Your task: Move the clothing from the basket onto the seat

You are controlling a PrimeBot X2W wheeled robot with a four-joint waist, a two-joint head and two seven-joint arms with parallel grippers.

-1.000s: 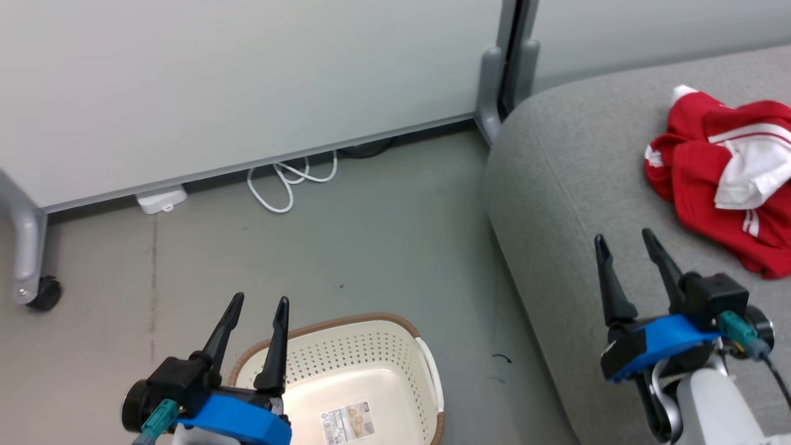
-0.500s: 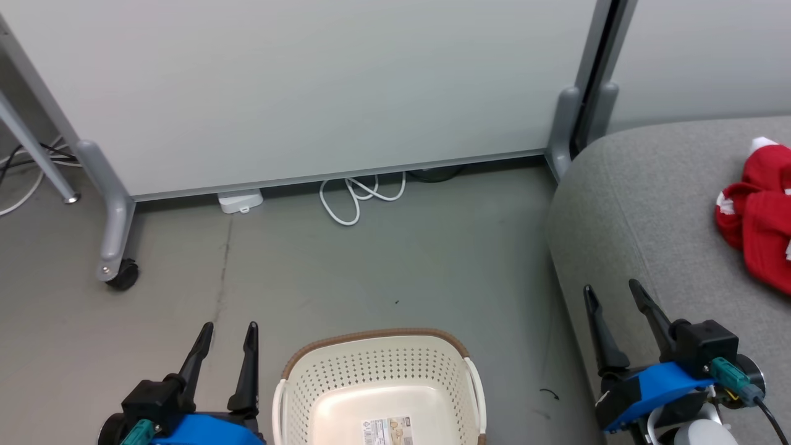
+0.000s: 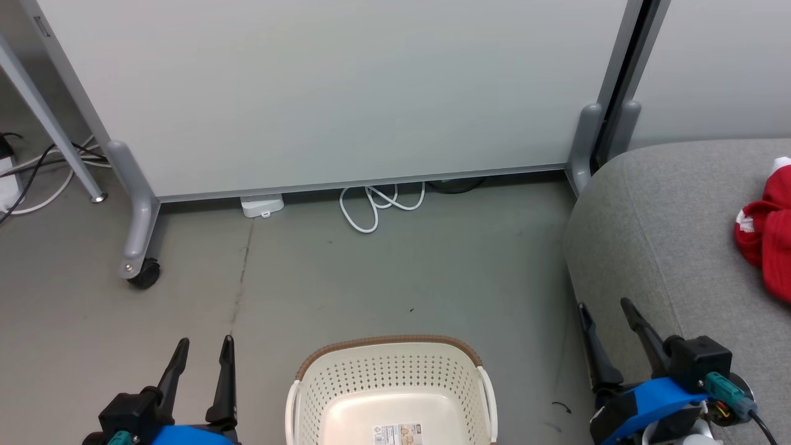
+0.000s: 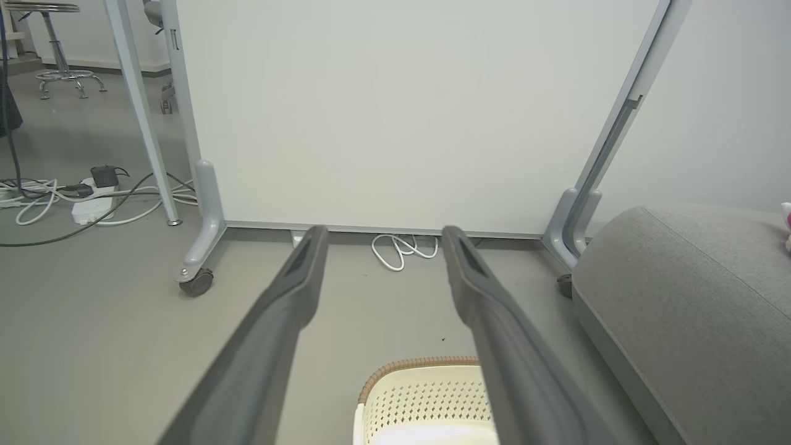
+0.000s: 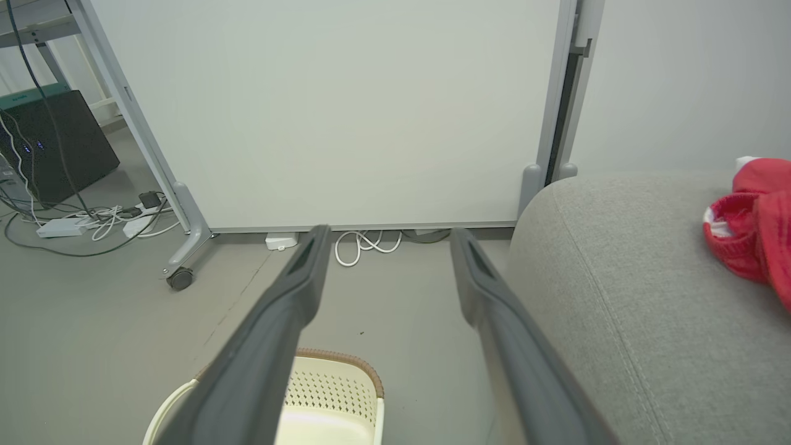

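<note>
The cream-white basket (image 3: 390,395) with a brown rim stands on the floor at the bottom centre, holding nothing but a paper label on its bottom. It also shows low in the left wrist view as the basket (image 4: 420,395) and in the right wrist view as the basket (image 5: 334,389). Red clothing (image 3: 766,241) with white trim lies on the grey seat (image 3: 655,222) at the right edge; clothing (image 5: 751,222) rests on the seat (image 5: 624,290). My left gripper (image 3: 203,343) hangs open left of the basket. My right gripper (image 3: 604,304) hangs open over the seat's front corner. Both hold nothing.
A white partition panel (image 3: 346,93) on grey wheeled legs (image 3: 139,247) stands behind the basket. A coiled white cable (image 3: 377,207) and a white adapter (image 3: 262,205) lie at its foot. More cables and a power strip (image 4: 86,207) lie at far left. Bare grey floor (image 3: 383,272) surrounds the basket.
The head camera has swung left and tilted up, so the basket now sits centred and the seat with the clothing has slid toward the right edge. Both grippers stay open.
</note>
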